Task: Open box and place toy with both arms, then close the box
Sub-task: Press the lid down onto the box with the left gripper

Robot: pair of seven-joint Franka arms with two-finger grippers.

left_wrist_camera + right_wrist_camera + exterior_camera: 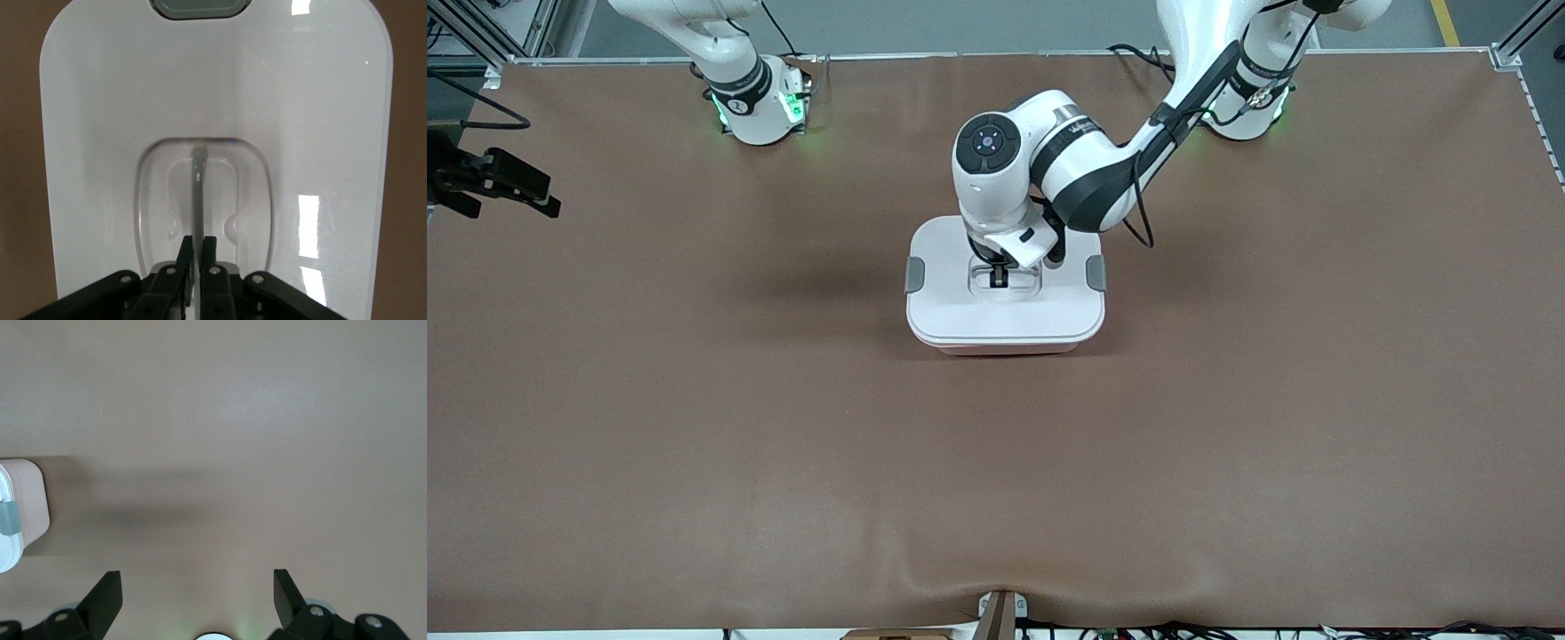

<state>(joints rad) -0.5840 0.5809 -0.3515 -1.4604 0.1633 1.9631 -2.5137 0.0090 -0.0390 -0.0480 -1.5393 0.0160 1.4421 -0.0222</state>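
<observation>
Toy: not visible anywhere, box point(1005, 311) lid is on, contents hidden. Left gripper point(999, 277) mostly masked by its own wrist in the front view. Right wrist view cuts the box point(20, 513) at the edge (one corner, one clip).

left gripper point(197, 257): lowered, fingers pinched together | right gripper point(197, 593): waiting, fingers spread wide

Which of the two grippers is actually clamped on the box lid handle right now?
The left gripper, shut on the clear handle in the lid's recess. The right gripper hangs open over bare table.
</observation>
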